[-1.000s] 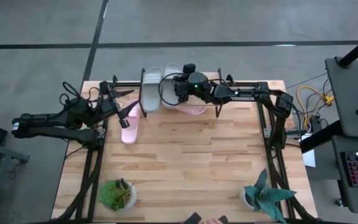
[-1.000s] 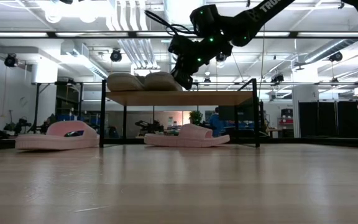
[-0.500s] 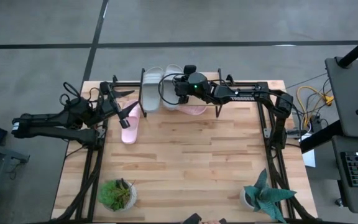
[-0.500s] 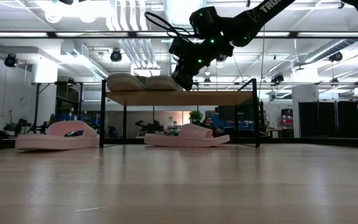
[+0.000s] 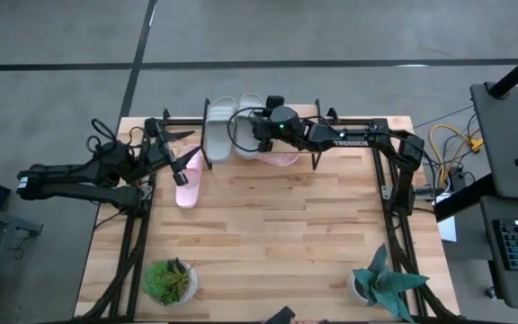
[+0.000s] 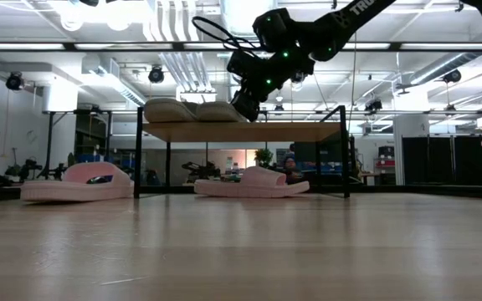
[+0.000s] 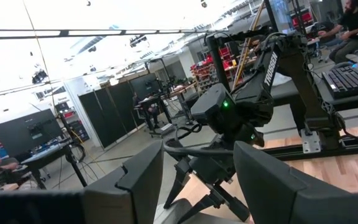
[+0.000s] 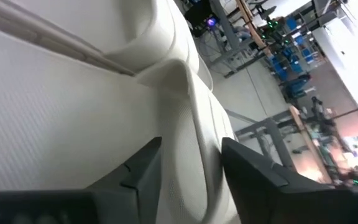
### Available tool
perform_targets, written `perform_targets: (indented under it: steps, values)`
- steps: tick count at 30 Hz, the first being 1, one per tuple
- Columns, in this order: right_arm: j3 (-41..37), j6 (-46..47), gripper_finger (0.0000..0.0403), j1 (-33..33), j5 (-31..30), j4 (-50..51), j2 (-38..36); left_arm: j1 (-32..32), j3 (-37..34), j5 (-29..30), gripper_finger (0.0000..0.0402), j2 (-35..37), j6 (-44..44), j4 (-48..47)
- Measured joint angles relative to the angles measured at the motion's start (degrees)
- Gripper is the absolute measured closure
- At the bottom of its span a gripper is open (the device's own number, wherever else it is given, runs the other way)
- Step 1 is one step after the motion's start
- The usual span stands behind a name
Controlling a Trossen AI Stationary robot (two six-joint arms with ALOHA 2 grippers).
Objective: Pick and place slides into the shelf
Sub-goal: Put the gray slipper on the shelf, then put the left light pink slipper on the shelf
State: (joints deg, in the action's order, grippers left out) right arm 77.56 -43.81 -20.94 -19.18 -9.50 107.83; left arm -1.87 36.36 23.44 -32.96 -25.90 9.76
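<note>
Two pale grey slides [image 5: 220, 131] [image 5: 244, 126] lie side by side, soles down, on the shelf's [image 6: 291, 131] wooden top at the table's far edge. One pink slide [image 5: 284, 160] rests on the table under the shelf. The other pink slide [image 5: 188, 184] lies on the table left of the shelf. My right gripper [image 5: 255, 137] hovers at the right-hand grey slide [image 8: 73, 112], fingers apart, one on either side of its raised edge. My left gripper [image 5: 185, 164] waits open at the table's left, above the second pink slide, with nothing between its fingers [image 7: 142, 174]. My right gripper stands with one finger [image 8: 138, 171] on each side of the right-hand grey slide's raised side edge [image 8: 188, 124], coming level and slightly downward from the table's right. Whether the fingers still touch it, I cannot tell. The slide lies flat on the shelf top.
Two potted plants stand near the table's front edge, one at the left [image 5: 171, 281] and one at the right [image 5: 385, 286]. The middle of the wooden table [image 5: 277, 234] is bare. The shelf's black legs [image 6: 137, 150] frame the space under the plank.
My right gripper has rolled a little in place over the shelf, and the cable loop at its wrist has shifted. The right-hand grey slide has been lowered slightly and let go onto the shelf top; the left-hand one has stayed where it lay.
</note>
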Motion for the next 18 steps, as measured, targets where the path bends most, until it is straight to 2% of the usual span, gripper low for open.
perform_targets:
  steps: [4, 12, 18]
  values:
    - [0.0, -2.0, 0.0226, 0.7, -3.1, 0.2, -0.4, 0.0, 0.0, 0.0, 0.0221, 0.0, 0.0, 0.1]
    - [2.6, -2.6, 0.02, 1.4, -3.4, 2.8, -0.8, 0.0, 0.0, 0.0, 0.0221, -0.3, 0.0, 0.1]
    - [6.8, 2.0, 0.0197, 1.5, -4.4, 6.5, -0.9, 0.0, 0.1, 0.0, 0.0221, -0.6, 0.0, 0.1]
